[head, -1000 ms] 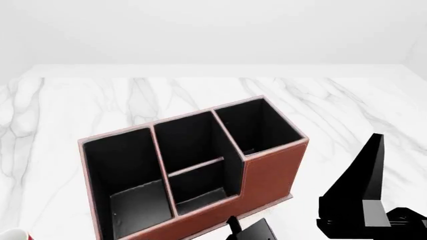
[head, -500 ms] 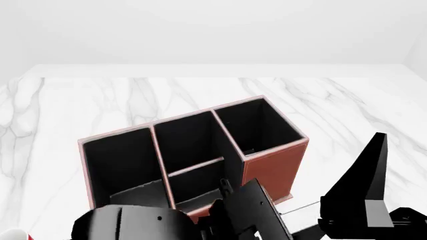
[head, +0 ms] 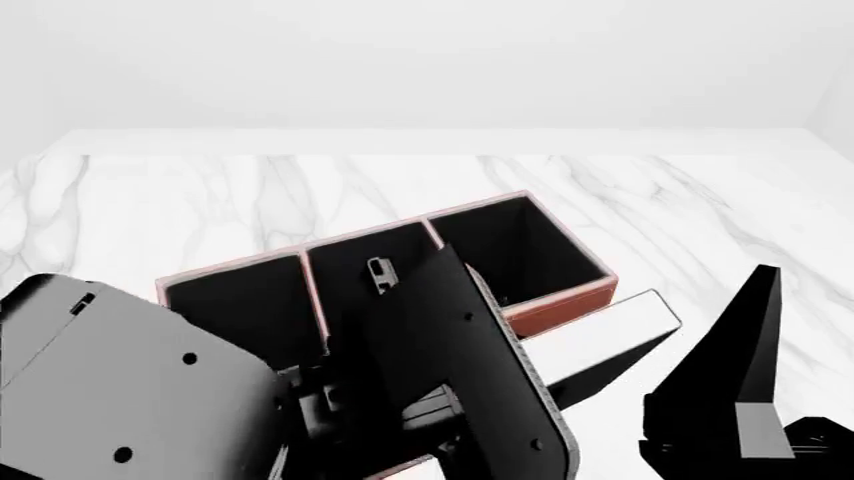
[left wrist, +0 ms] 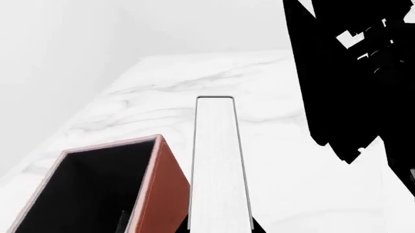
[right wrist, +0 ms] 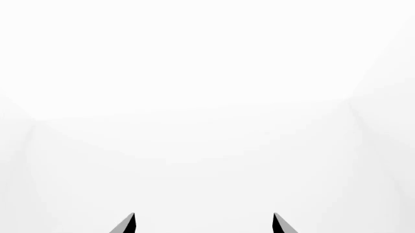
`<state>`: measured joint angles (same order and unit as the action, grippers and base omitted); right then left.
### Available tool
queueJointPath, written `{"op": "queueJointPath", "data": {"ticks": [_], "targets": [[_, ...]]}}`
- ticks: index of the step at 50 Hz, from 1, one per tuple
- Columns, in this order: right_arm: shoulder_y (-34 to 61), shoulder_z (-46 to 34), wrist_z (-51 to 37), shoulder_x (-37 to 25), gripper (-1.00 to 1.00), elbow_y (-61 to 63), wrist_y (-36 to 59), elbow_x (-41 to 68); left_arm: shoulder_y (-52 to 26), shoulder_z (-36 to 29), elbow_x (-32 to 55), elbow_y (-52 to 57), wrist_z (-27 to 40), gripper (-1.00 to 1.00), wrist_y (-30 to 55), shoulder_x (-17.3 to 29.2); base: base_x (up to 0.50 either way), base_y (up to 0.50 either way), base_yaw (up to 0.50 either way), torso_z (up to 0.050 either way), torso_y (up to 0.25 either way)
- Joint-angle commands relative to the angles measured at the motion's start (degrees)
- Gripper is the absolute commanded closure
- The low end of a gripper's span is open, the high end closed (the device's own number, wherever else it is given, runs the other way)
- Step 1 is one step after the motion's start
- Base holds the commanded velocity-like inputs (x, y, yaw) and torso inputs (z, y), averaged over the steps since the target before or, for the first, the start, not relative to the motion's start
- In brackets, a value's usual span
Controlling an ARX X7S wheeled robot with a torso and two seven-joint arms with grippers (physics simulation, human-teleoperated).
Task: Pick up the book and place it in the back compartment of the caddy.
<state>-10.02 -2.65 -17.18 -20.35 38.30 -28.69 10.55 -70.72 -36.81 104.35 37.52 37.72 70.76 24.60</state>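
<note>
Over the bench (head: pixel 160 200): white marble top, both arms and all task things above or on it.
caddy (head: pixel 561 305): reddish-brown, black inside, sits mid-bench, long side angled; taller end toward the bench's far right, its compartment open and visible; near and left compartments largely covered by the left arm in the head view.
book (head: pixel 607 345): black covers, white page edges showing; held off the bench, tilted, just beside the caddy's taller end on its near-right side. Left wrist view shows the page edge as a long white strip (left wrist: pixel 220 165) running alongside the caddy's outer wall (left wrist: pixel 165 189); touching or a sliver apart, cannot tell.
left gripper (head: pixel 534 385): closed on the book at its near end; fingertips hidden under the arm's own body.
left arm (head: pixel 134 390): big grey-black links across the near-left of the head view.
right gripper (right wrist: pixel 202 224): two fingertips apart, nothing between them, facing blank white.
right arm (head: pixel 727 390): near-right edge of the bench, well apart from the caddy.
</note>
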Motion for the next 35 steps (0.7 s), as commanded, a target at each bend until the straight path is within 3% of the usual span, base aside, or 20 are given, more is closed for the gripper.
{"op": "queueJointPath", "data": {"ticks": [1, 14, 18, 35], "targets": [[0.1, 1.2, 0.9, 0.8, -1.00, 0.3, 0.1, -0.8, -8.1, 4.4, 5.2, -0.7, 1.1, 1.00, 3.0, 3.4, 0.00, 0.00, 0.00, 0.000, 0.000], [0.2, 1.0, 0.6, 0.4, -1.00, 0.9, 0.5, -0.7, -18.5, 4.8, 7.9, -8.3, -3.2, 1.00, 9.1, 10.9, 0.00, 0.00, 0.00, 0.000, 0.002], [0.2, 0.8, 0.6, 0.5, -1.00, 0.5, 0.3, -0.9, -20.1, 3.4, 14.0, -6.7, -1.6, 1.00, 8.8, 14.7, 0.00, 0.00, 0.00, 0.000, 0.000], [0.4, 0.2, 0.3, 0.4, -1.00, 1.0, 1.0, -1.5, -26.3, 4.1, 22.4, -6.6, -2.8, 1.00, 8.4, 21.0, 0.00, 0.00, 0.00, 0.000, 0.001]]}}
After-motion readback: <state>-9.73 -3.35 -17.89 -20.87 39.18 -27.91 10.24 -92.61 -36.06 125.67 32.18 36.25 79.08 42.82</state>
